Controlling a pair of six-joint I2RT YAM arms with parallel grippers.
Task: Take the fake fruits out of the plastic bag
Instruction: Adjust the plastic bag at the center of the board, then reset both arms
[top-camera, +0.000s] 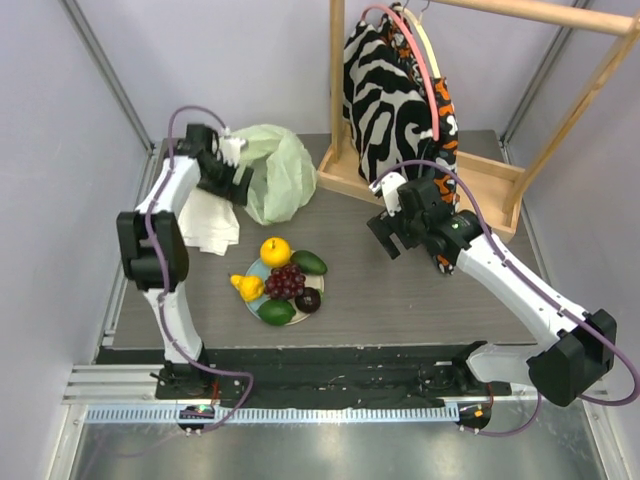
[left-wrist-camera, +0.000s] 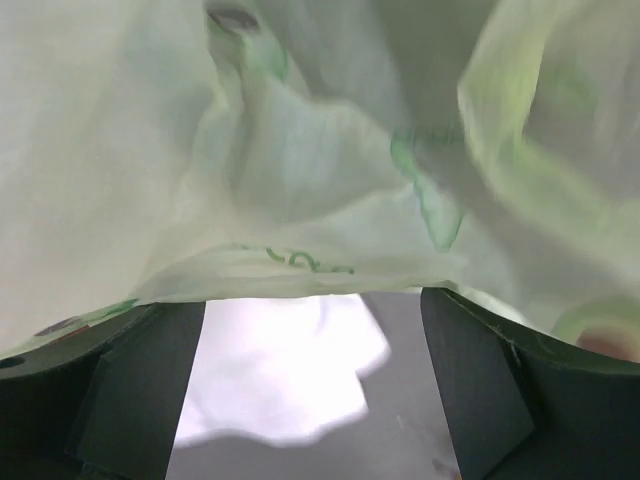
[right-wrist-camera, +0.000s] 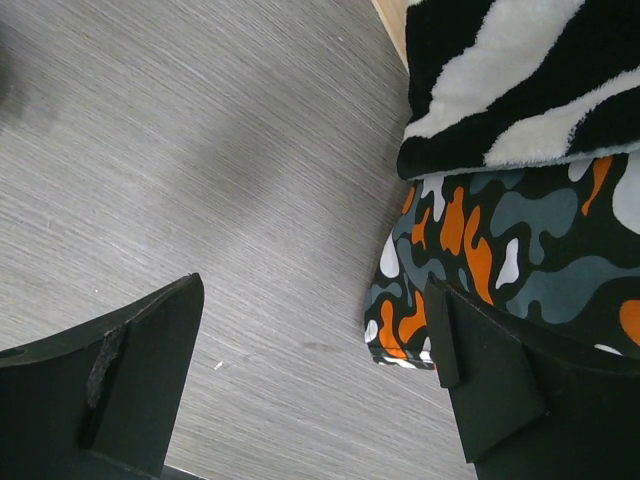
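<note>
The left gripper (left-wrist-camera: 312, 300) fills the foot of its own wrist view. Its two dark fingers (left-wrist-camera: 140, 390) stand wide apart with nothing pinched between them. Directly ahead of the fingertips, and sagging down onto their tops, is the thin translucent pale green plastic bag (left-wrist-camera: 300, 170). Under the gap between the fingers lies a crumpled white cloth (left-wrist-camera: 290, 370).

From above, the bag is a rumpled heap with no clear long axis, pressed up against the front of the left gripper. Whether any fruit remains inside cannot be told.

Behind that gripper, toward the arm bases and only a little apart from the bag, a pale blue round plate (top-camera: 252, 270) carries the fake fruits. They are two green avocados (top-camera: 309, 262), a yellow-orange round fruit (top-camera: 275, 251), a dark red grape bunch (top-camera: 286, 281), a yellow pear (top-camera: 247, 287) and a dark maroon fruit (top-camera: 308, 299).

The right gripper (right-wrist-camera: 312, 300) hangs with its jaws apart over the bare grey table (right-wrist-camera: 200, 150), beside an orange-patterned garment (right-wrist-camera: 500, 260). It is far from the bag.

The left arm is plainly the nearer. Any coming grasp probably turns on the film lying straight in front of its open jaws, already touching them.
</note>
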